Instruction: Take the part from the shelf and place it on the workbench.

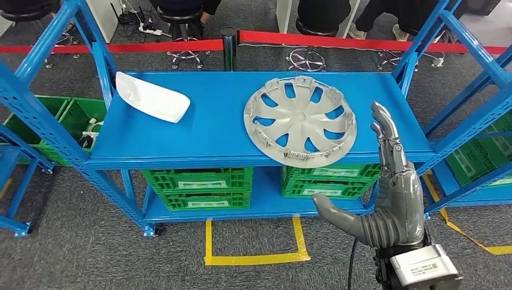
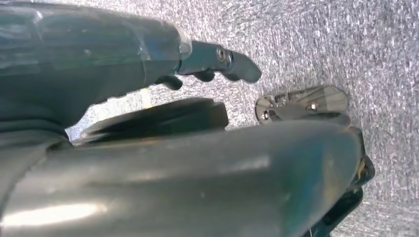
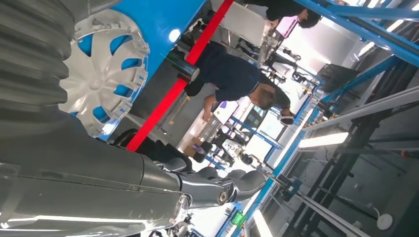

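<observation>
A silver hubcap [image 1: 300,120] lies flat on the blue shelf [image 1: 211,130], toward its right half, and its spoked face [image 3: 101,74] appears in the right wrist view too. A white curved part [image 1: 151,96] lies at the shelf's left end. My right hand [image 1: 386,193] is raised in front of the shelf's right front corner, fingers straight and thumb spread, holding nothing; it is just right of the hubcap and apart from it. My left hand [image 2: 207,61] hangs over grey carpet with its fingers open and nearly straight and nothing in them.
Green crates [image 1: 199,187] fill the lower shelf. Blue uprights [image 1: 422,48] frame both ends, with more racks and green bins [image 1: 60,115] at the sides. A red barrier [image 1: 338,41] and seated people are behind. Yellow tape [image 1: 253,257] marks the floor in front.
</observation>
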Robot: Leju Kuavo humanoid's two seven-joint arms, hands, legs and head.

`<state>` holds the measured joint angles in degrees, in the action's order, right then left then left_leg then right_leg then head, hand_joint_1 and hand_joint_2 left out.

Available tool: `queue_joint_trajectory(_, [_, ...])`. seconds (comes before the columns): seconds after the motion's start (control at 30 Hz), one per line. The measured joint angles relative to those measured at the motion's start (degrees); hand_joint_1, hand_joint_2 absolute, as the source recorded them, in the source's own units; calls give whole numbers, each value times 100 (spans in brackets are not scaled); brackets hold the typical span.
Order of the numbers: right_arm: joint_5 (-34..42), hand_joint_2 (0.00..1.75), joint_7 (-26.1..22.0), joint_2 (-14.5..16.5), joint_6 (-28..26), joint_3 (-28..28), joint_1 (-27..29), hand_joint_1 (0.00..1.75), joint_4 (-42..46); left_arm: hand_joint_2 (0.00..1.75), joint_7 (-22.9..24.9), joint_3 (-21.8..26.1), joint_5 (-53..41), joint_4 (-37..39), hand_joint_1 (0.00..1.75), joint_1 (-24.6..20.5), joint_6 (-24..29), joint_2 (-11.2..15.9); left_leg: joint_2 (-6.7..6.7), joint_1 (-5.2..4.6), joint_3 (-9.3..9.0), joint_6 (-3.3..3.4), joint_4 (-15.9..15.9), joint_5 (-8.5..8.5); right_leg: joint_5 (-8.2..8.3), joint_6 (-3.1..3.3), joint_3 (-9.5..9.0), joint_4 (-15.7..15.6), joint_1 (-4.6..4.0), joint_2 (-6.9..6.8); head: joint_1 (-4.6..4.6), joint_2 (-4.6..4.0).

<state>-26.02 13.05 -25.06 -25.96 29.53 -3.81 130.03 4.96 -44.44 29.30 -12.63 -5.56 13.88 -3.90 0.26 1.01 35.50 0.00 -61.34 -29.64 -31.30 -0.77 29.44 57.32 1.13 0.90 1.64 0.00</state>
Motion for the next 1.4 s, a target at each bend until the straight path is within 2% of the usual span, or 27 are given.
queue_joint_trajectory(0.23, [86, 175, -7, -2, -18, -74, 3, 0, 2, 0, 0, -1, 8, 0, 0, -1, 3, 1, -40, -12, -10, 22, 0, -11, 0, -14, -26, -42, 3, -39, 92, 0])
queue_joint_trajectory(0.4, [97, 175, -7, -1, -19, -78, 4, 0, 0, 0, -1, -25, 17, 0, 0, -1, 4, 3, -45, -15, -13, 28, -3, -10, -3, -154, -29, -49, 13, -46, 98, 0])
queue_joint_trajectory(0.57, [55, 175, 21, -3, -29, -85, 5, 0, 0, 0, 0, -31, 21, 0, 0, 0, 4, 3, -47, -13, -39, 27, 10, -9, -9, -199, -45, -48, 12, -48, 88, 0])
queue_joint_trajectory(0.67, [8, 175, 47, -3, -31, -89, 5, 0, 0, 0, 1, -33, 21, 0, 0, 0, 4, 3, -46, -12, -61, 27, 27, -9, -13, -203, -60, -48, 12, -47, 83, 0])
queue_joint_trajectory(0.73, [-148, 175, 168, -7, -15, -101, 4, 0, -2, 0, 2, -36, 21, 0, 0, -1, 4, 3, -46, -12, -69, 26, 35, -9, -16, -203, -64, -48, 12, -47, 81, 0])
queue_joint_trajectory(0.83, [-611, 175, 690, -70, 110, -191, -1, 0, -43, 0, 1, -68, 15, 0, 0, -1, -4, 2, -46, -12, -76, 26, 43, -8, -21, -197, -67, -47, 12, -48, 76, 0])
queue_joint_trajectory(0.93, [-843, 175, 1295, -275, 428, -421, -48, 0, -186, 0, -1, -119, -21, 0, 0, -2, -16, 1, -46, -12, -77, 25, 45, -8, -22, -196, -70, -47, 12, -48, 76, 0])
queue_joint_trajectory(1.07, [-995, 175, 1889, -721, 1151, -810, -207, 0, -482, 0, -16, -165, -93, 0, 0, -2, -30, 2, -45, -14, -76, 25, 45, -8, -21, -196, -72, -48, 13, -50, 81, 0])
queue_joint_trajectory(1.4, [-1505, 175, 2496, -1724, 2717, -1463, -767, 0, -844, 0, 231, -356, -322, 2, 0, -11, -207, 60, -42, -15, -78, 25, 45, -8, -21, -196, -72, -48, 13, -53, 82, 0])
